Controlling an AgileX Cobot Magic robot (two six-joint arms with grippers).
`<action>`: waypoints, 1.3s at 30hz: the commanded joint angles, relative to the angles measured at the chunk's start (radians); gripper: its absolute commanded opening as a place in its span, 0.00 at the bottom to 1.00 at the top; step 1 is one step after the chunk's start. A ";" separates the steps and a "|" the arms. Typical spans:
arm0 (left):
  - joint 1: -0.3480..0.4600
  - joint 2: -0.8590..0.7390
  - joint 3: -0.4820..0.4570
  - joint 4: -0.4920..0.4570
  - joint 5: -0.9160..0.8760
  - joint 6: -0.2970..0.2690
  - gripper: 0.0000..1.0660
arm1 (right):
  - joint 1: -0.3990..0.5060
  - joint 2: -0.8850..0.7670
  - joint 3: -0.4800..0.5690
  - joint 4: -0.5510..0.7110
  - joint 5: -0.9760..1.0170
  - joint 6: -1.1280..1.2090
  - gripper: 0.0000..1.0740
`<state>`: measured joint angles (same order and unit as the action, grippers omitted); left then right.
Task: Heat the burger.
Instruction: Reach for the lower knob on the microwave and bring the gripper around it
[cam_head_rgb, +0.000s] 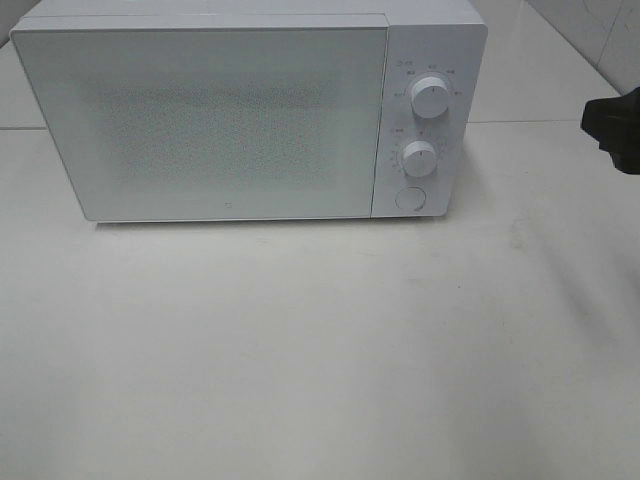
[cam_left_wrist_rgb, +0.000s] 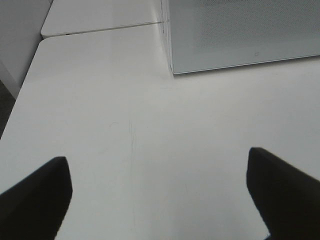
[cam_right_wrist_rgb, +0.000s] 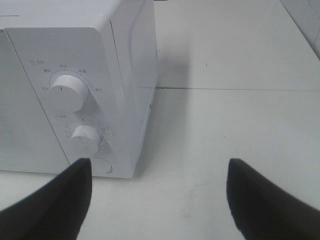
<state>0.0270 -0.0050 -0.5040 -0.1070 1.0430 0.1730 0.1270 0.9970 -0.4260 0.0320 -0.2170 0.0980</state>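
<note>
The left gripper is hovering over the white table. Its two dark fingers are spreading wide with nothing between them, and it is pointing toward the front left corner of the microwave. The right gripper is also gaping wide and empty. It is facing the control panel, where the upper knob, lower knob and round button are showing. In the high view only a dark part of the right arm is poking in at the right edge, well apart from the microwave. The door is sitting closed. The burger is not showing in any view, so where it is cannot be told.
</note>
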 joint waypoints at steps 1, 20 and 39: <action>0.002 -0.025 -0.001 0.001 0.001 0.002 0.82 | -0.004 0.062 0.004 -0.004 -0.101 0.007 0.67; 0.002 -0.025 -0.001 0.001 0.001 0.002 0.82 | 0.203 0.460 0.052 0.287 -0.612 -0.264 0.67; 0.002 -0.025 -0.001 0.001 0.001 0.002 0.82 | 0.502 0.729 0.050 0.643 -1.023 -0.328 0.67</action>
<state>0.0270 -0.0050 -0.5040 -0.1070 1.0430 0.1730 0.6260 1.7250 -0.3750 0.6710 -1.1940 -0.2210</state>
